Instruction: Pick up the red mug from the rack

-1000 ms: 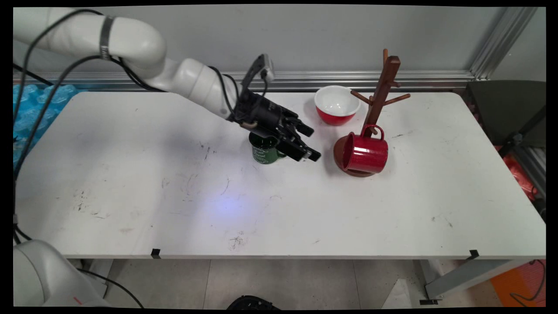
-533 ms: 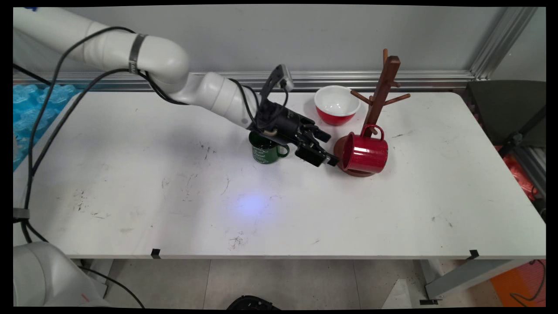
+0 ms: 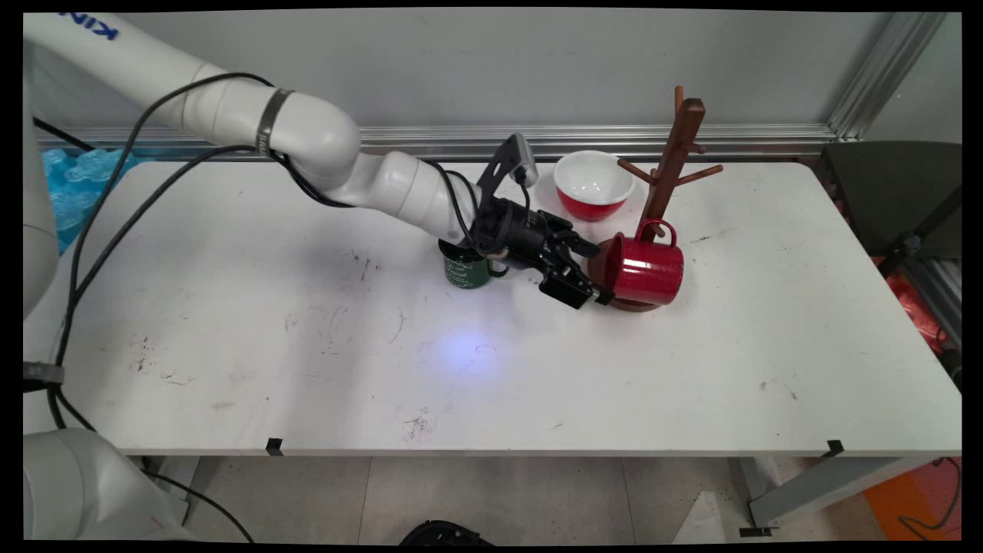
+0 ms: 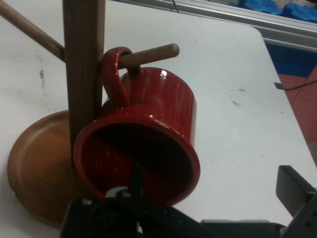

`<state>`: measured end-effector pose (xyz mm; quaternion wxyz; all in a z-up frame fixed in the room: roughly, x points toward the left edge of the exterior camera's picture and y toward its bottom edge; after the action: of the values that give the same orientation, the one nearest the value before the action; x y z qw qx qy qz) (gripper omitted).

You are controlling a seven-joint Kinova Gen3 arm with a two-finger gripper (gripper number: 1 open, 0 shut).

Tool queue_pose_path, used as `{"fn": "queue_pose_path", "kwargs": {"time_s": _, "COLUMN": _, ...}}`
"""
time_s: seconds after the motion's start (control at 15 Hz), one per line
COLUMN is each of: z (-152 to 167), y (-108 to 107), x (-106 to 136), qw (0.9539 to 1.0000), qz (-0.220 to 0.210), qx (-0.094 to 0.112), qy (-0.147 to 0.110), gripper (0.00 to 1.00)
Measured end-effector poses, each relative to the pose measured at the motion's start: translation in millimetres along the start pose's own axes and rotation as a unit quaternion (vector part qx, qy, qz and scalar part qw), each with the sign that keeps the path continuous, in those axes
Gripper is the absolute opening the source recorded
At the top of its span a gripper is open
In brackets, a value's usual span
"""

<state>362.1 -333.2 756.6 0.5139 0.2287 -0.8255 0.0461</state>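
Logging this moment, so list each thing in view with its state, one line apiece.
Red mug: hanging by its handle on a peg, mouth facing the gripper.
Mug stand: upright on its round base.
Green mug: upright on the table.
Bowl: upright, empty.
Gripper: open, at the red mug's rim.

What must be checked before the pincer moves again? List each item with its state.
1. Pincer open: ok.
2. Red mug hung on the mug tree, handle looped over a peg: ok.
3. Pincer lined up with the red mug's open mouth: ok.
4. Pincer clear of the red mug's rim: cannot tell.
5. Green mug upright on the table: ok. The wrist sits right above it; contact: cannot tell.
6. Red bowl apart from the pincer, behind it: ok.
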Motion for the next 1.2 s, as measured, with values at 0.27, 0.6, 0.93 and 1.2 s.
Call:
{"fn": "queue_pose_path", "kwargs": {"time_s": 0.27, "z": 13, "y": 1, "x": -2, "qw": 0.9999, "qz": 0.010, "qx": 0.005, "qy": 0.008, "gripper": 1.00}}
{"fn": "queue_pose_path", "kwargs": {"time_s": 0.6, "z": 25, "y": 1, "x": -1, "qw": 0.9997, "qz": 0.015, "qx": 0.009, "qy": 0.014, "gripper": 1.00}}
{"fn": "queue_pose_path", "kwargs": {"time_s": 0.93, "z": 38, "y": -2, "x": -4, "qw": 0.9999, "qz": 0.003, "qx": 0.010, "qy": 0.012, "gripper": 1.00}}
{"fn": "queue_pose_path", "kwargs": {"time_s": 1.2, "z": 46, "y": -5, "x": -6, "qw": 0.9998, "qz": -0.010, "qx": 0.011, "qy": 0.012, "gripper": 1.00}}
